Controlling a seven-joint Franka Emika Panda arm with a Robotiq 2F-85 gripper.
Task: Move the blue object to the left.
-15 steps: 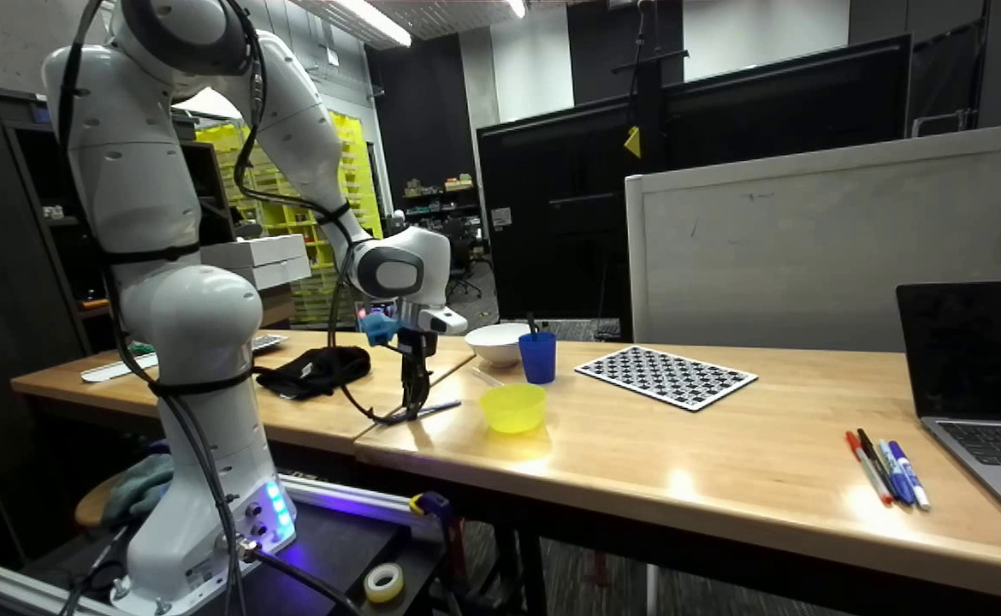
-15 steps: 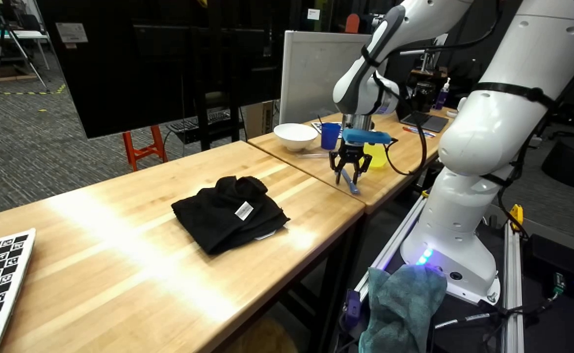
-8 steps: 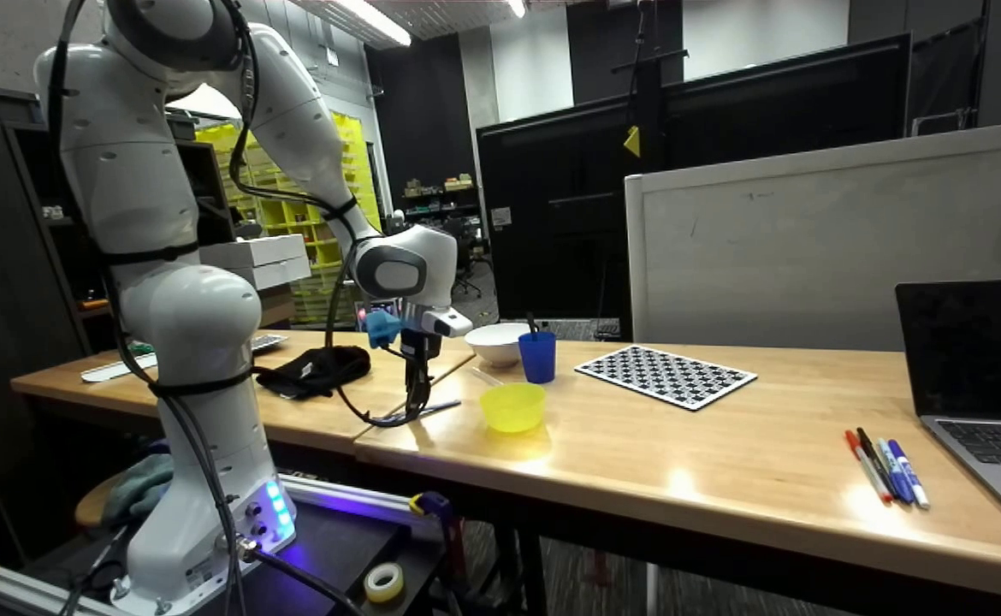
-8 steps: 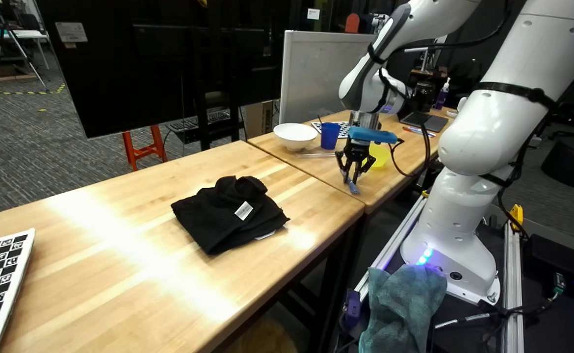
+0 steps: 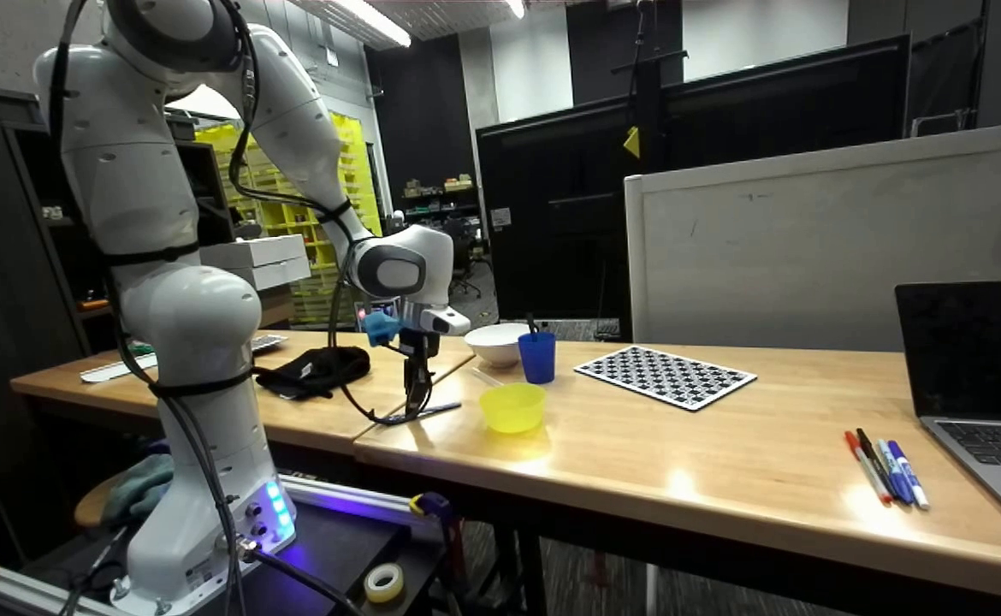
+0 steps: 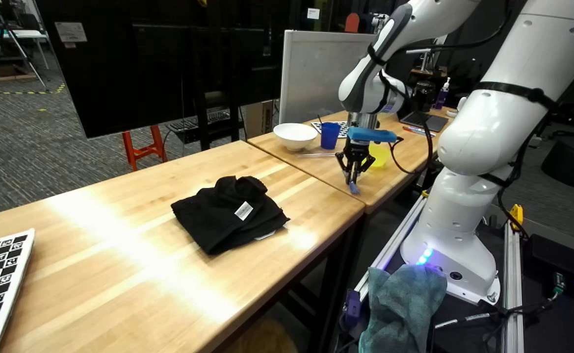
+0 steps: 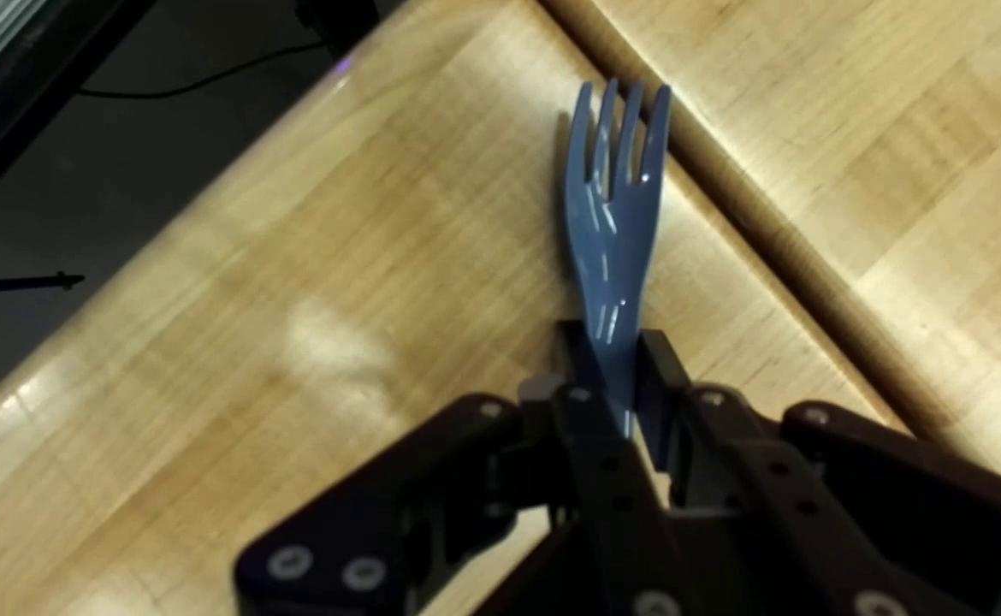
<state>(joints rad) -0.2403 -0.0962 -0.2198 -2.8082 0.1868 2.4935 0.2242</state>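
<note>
Okay, gripper [image 7: 616, 355] has the blue fork [image 7: 613, 239] pinched just below its head, down at the tabletop [image 7: 338, 282] close to the seam [image 7: 766, 248]. In an exterior view the yellow bowl [image 5: 513, 409] is near it, and the blue cup [image 5: 538, 359] and white bowl [image 5: 497, 345] sit side by side farther back.

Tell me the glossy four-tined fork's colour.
Greyish blue; the wrist view shows the fork best.

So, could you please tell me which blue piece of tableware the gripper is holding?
The blue fork, pinched at its neck; the blue cup stands apart, untouched.
</note>
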